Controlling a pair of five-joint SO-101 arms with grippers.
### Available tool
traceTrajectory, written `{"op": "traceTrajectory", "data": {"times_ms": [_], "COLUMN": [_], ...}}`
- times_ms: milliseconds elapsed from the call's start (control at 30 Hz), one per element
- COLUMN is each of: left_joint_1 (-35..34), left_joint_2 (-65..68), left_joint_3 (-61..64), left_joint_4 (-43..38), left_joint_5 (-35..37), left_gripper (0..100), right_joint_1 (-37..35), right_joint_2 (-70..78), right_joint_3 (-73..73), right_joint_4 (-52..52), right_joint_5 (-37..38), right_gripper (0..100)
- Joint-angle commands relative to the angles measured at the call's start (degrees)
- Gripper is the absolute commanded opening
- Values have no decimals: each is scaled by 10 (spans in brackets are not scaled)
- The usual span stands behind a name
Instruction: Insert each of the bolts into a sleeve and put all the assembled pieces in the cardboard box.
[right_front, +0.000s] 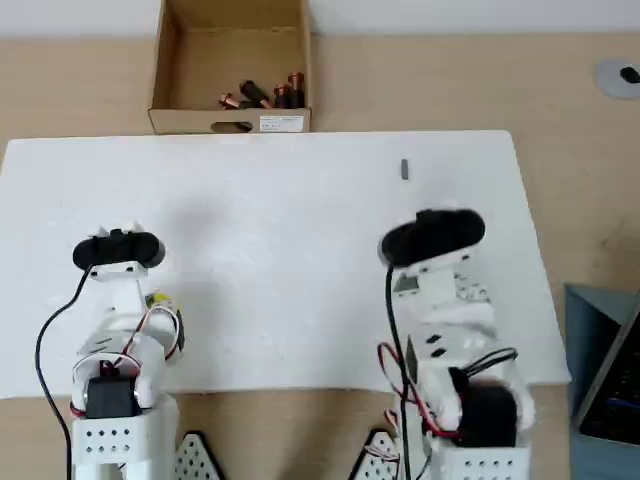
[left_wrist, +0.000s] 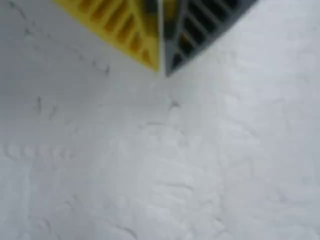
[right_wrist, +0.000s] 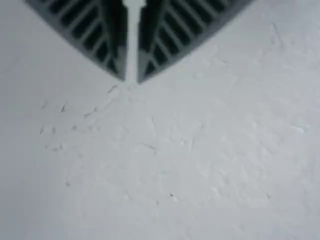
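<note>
Box (right_front: 165, 70) at far edge of mat (right_front: 280, 250), pieces (right_front: 262, 95) inside; lone dark piece (right_front: 404, 169), perhaps a sleeve, well apart on mat. Left gripper (left_wrist: 161, 67), right gripper (right_wrist: 131, 75) pinched together, holding nothing.

Table (right_front: 420, 80) — white mat (right_front: 270, 260); cardboard box (right_front: 200, 122)

The left arm (right_front: 128, 300) and right arm (right_front: 440, 300) are white with black motors (right_front: 110, 397) and black tops (right_front: 118, 250). Red, black and white wires (right_front: 160, 325) hang off them. The left gripper (left_wrist: 161, 69) is yellow and grey, the right gripper (right_wrist: 131, 77) grey.
</note>
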Motion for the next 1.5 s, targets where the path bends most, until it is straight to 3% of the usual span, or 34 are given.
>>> {"op": "traceTrajectory", "data": {"times_ms": [0, 167, 567, 1467], "left_joint_1": [0, 0, 0, 0], "left_joint_2": [-3, -3, -3, -3], "left_joint_3": [-4, -4, -4, -4], "left_joint_4": [-11, -11, -11, -11], "left_joint_5": [-4, -4, -4, -4], "left_gripper": [2, 2, 2, 2], "right_joint_1": [4, 4, 3, 6], "right_joint_2": [-68, -156, -141, -141], "right_joint_3": [67, 156, 225, 234], "right_joint_4": [-18, -18, -18, -18], "right_joint_5": [8, 33, 30, 31], "right_gripper": [9, 9, 9, 10]}}
